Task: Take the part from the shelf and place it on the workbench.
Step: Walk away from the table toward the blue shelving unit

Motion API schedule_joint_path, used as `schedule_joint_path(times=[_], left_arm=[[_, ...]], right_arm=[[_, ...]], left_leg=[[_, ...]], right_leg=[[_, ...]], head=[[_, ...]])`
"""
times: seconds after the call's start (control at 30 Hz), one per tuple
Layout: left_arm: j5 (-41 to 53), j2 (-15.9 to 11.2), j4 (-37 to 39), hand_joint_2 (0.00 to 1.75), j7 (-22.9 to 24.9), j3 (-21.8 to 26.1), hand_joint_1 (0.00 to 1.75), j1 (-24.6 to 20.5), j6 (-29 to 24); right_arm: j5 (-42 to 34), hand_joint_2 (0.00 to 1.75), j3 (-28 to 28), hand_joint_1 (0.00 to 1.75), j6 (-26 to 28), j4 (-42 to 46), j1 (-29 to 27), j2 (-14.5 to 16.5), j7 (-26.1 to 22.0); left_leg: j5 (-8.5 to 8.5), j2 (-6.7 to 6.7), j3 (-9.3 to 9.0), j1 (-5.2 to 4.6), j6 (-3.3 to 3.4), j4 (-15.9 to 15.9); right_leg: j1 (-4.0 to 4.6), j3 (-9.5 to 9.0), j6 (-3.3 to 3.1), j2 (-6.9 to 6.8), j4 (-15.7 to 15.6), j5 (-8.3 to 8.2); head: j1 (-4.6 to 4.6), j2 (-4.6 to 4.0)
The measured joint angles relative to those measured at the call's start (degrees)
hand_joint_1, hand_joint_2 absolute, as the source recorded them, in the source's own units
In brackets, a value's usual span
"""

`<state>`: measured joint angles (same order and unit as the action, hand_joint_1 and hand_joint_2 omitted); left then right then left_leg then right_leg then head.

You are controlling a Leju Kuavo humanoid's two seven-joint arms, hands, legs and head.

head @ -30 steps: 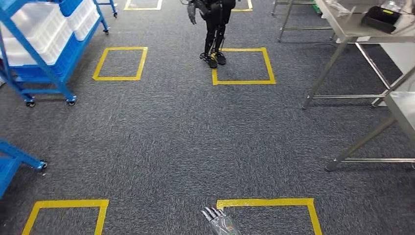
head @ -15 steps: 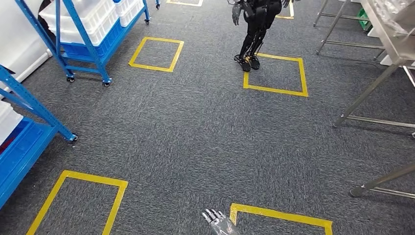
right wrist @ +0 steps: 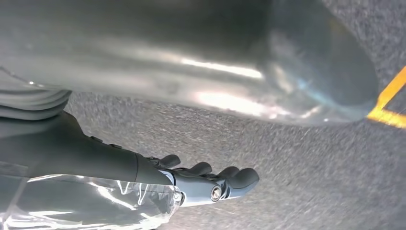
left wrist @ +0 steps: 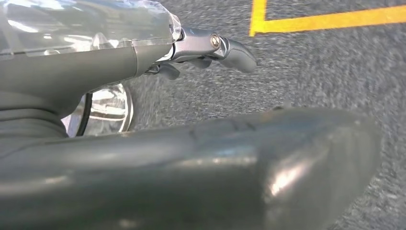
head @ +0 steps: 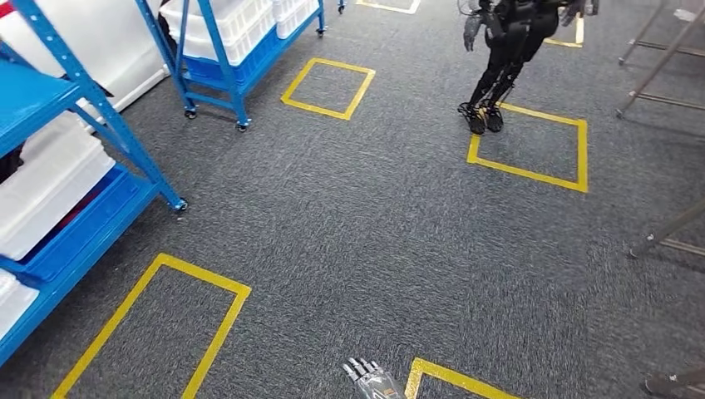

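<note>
Both hands hang empty over grey carpet, well apart from the shelf.
The left hand [left wrist: 210,48] points loosely down and the right hand [right wrist: 210,184] nearly level, fingers side by side, slightly curled, holding nothing; thick thumbs hide much of each. Left of them stands the blue shelf [head: 108,125], cut off, with white bins [head: 50,187]; the part cannot be made out there. Farther off stands another robot [head: 503,58].

A: Floor: grey carpet [head: 332,224], yellow tape squares [head: 328,86] marked on it.
B: Blue wheeled shelf rack [head: 224,50] stands just left of that square, white bins [head: 218,23] on its shelves.
</note>
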<state>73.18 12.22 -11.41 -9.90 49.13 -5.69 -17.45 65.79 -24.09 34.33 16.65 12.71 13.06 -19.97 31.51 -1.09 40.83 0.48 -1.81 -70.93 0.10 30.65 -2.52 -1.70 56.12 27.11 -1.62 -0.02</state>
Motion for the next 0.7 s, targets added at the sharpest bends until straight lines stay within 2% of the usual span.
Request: schedule_joint_path(times=[0.03, 0.07, 0.1, 0.13, 0.2, 0.23, 0.27, 0.3, 0.33, 0.37, 0.4, 0.43, 0.47, 0.5, 0.53, 0.57, 0.6, 0.63, 0.7], left_arm=[[0.0, 0.0, 0.0, 0.0, 0.0, 0.0, 0.0, 0.0, 0.0], [0.0, -0.1, 0.0, 0.0, 0.1, 0.0, 0.0, 0.1, 0.0], [0.0, -0.1, 0.0, 0.0, 0.1, 0.0, 0.0, 0.2, 0.0], [0.0, -0.1, 0.0, 0.0, 0.1, 0.1, 0.0, 0.2, 0.0], [-0.1, -0.2, 0.0, 0.0, 0.1, 0.1, 0.0, 0.0, -0.1], [-0.2, -0.2, 0.0, 0.0, 0.1, 0.1, 0.0, -0.1, -0.1], [-0.2, -0.3, 0.0, 0.0, 0.1, 0.2, 0.0, -0.1, -0.1], [-0.3, -0.3, 0.0, 0.0, 0.1, 0.3, 0.0, -0.1, -0.2], [-0.3, -0.3, 0.0, 0.0, 0.1, 0.4, 0.0, 0.0, -0.2], [-0.3, -0.3, 0.0, 0.0, 0.1, 0.5, 0.0, 0.0, -0.2], [-0.3, -0.3, 0.0, 0.0, 0.1, 0.6, 0.0, 0.0, -0.2], [-0.3, -0.3, 0.0, 0.0, 0.0, 0.6, 0.0, -0.2, -0.2], [-0.2, -0.3, 0.0, 0.0, 0.0, 0.7, 0.0, -0.3, -0.2], [-0.2, -0.3, 0.0, 0.0, 0.0, 0.7, 0.0, -0.4, -0.2], [-0.1, -0.3, 0.0, 0.0, 0.1, 0.7, 0.0, -0.5, -0.2], [-0.1, -0.3, 0.0, 0.0, 0.1, 0.8, 0.0, -0.4, -0.2], [0.0, -0.3, 0.0, 0.0, 0.1, 0.8, 0.0, -0.4, -0.2], [0.0, -0.3, 0.0, 0.0, 0.1, 0.9, 0.0, -0.4, -0.2], [0.0, -0.3, 0.0, 0.0, 0.2, 0.9, 0.0, -0.5, -0.2]], right_arm=[[0.0, 0.0, 0.0, 0.0, 0.0, 0.0, -0.1, 0.0, 0.1], [0.0, 0.0, 0.0, 0.0, 0.0, 0.0, -0.1, 0.0, 0.1], [0.0, 0.0, 0.0, 0.0, 0.0, 0.0, -0.1, 0.0, 0.1], [0.0, 0.0, 0.0, 0.0, 0.0, 0.0, 0.0, 0.0, 0.1], [0.0, 0.0, 0.0, 0.0, 0.0, 0.1, 0.0, 0.0, 0.1], [0.0, 0.0, 0.0, 0.0, 0.0, 0.1, 0.0, 0.0, 0.1], [0.0, 0.0, 0.0, 0.0, 0.1, 0.1, 0.0, 0.1, 0.1], [0.0, 0.0, 0.0, 0.0, 0.1, 0.2, 0.0, 0.1, 0.1], [0.0, 0.0, 0.0, 0.0, 0.1, 0.2, 0.1, 0.2, 0.1], [-0.1, 0.0, 0.0, 0.0, 0.2, 0.3, 0.1, 0.2, 0.1], [-0.1, 0.0, 0.0, 0.0, 0.3, 0.4, 0.2, 0.2, 0.1], [-0.2, 0.0, 0.0, 0.0, 0.3, 0.4, 0.1, 0.1, 0.1], [-0.3, 0.0, 0.0, 0.0, 0.4, 0.4, 0.0, 0.0, 0.1], [-0.4, 0.0, 0.0, 0.0, 0.5, 0.4, -0.2, -0.1, 0.1], [-0.5, 0.0, 0.0, 0.0, 0.6, 0.4, -0.4, -0.2, 0.1], [-0.6, 0.0, 0.0, 0.0, 0.7, 0.4, -0.5, -0.3, 0.1], [-0.7, 0.0, 0.0, 0.0, 0.8, 0.4, -0.5, -0.3, 0.1], [-0.7, 0.0, 0.0, 0.0, 0.9, 0.4, -0.5, -0.4, 0.1], [-0.7, 0.0, 0.0, 0.0, 1.0, 0.4, -0.5, -0.4, 0.1]], left_leg=[[0.49, 0.33, 0.72, 0.15, -0.24, -1.9], [-0.05, 0.61, 0.35, 0.29, -0.44, -1.8], [-1.5, 1.11, -1.23, 0.38, -0.57, 0.7], [-3.33, 2.32, -3.65, 0.41, -0.6, 4.8], [-5.42, 5.01, -7.6, 0.12, -0.05, 11.5], [-5.68, 5.73, -8.39, -0.07, 0.37, 13.0], [-5.57, 5.57, -8.39, -0.28, 0.82, 13.3], [-5.74, 4.8, -8.27, -0.24, 1.21, 13.4], [-5.88, 4.14, -8.31, -0.14, 1.54, 13.6], [-6.07, 3.47, -8.38, -0.01, 1.88, 13.9], [-6.3, 2.76, -8.48, 0.16, 2.22, 14.1], [-6.49, 2.03, -8.45, 0.22, 2.48, 14.2], [-6.62, 1.24, -8.29, 0.2, 2.68, 14.3], [-6.71, 0.36, -8.14, 0.17, 2.8, 14.2], [-6.77, -0.57, -8.05, 0.14, 2.83, 14.2], [-6.81, -1.51, -8.01, 0.14, 2.8, 14.1], [-6.83, -2.45, -8.02, 0.14, 2.74, 14.0], [-6.82, -3.37, -8.03, 0.16, 2.63, 13.9], [-6.82, -5.02, -7.81, 0.12, 2.19, 13.6]], right_leg=[[0.07, 0.03, -0.02, -0.97, 0.1, 0.08], [0.09, 0.05, 0.03, -1.87, 0.2, 0.19], [0.07, 0.05, 0.15, -2.71, 0.3, 0.33], [0.06, 0.01, 0.34, -3.47, 0.6, 0.54], [0.32, -0.1, 0.86, -4.72, 1.1, 1.07], [0.44, -0.17, 1.14, -5.27, 1.2, 1.25], [0.51, -0.26, 1.42, -5.79, 1.3, 1.34], [0.48, -0.43, 1.71, -6.34, 1.3, 1.41], [0.36, -0.56, 2.1, -6.12, 1.4, 1.63], [0.17, -0.45, 2.5, -4.82, 2.0, 2.24], [-0.04, 0.19, 2.85, -2.97, 3.7, 3.48], [-0.28, 1.55, 3.13, -0.8, 6.7, 5.27], [-0.43, 3.44, 3.27, 0.72, 10.6, 7.22], [-0.49, 5.45, 3.37, 1.35, 14.5, 8.79], [-0.52, 6.93, 3.45, 1.54, 17.3, 9.38], [-0.57, 7.41, 3.47, 1.63, 17.8, 8.72], [-0.66, 6.79, 3.43, 1.85, 16.1, 6.96], [-0.79, 5.24, 3.32, 2.53, 12.4, 4.55], [-1.09, 2.09, 2.96, 5.4, 5.1, 1.28]], head=[[0.01, 0.0], [0.01, 0.0], [0.01, 0.0], [0.01, 0.0], [0.01, 0.0], [0.01, 0.0], [0.01, 0.0], [0.02, 0.0], [0.02, 0.0], [0.01, 0.0], [0.01, 0.0], [0.02, 0.0], [0.01, 0.0], [0.01, 0.0], [0.02, 0.0], [0.01, 0.0], [0.01, 0.0], [0.01, 0.0], [0.01, 0.0]])
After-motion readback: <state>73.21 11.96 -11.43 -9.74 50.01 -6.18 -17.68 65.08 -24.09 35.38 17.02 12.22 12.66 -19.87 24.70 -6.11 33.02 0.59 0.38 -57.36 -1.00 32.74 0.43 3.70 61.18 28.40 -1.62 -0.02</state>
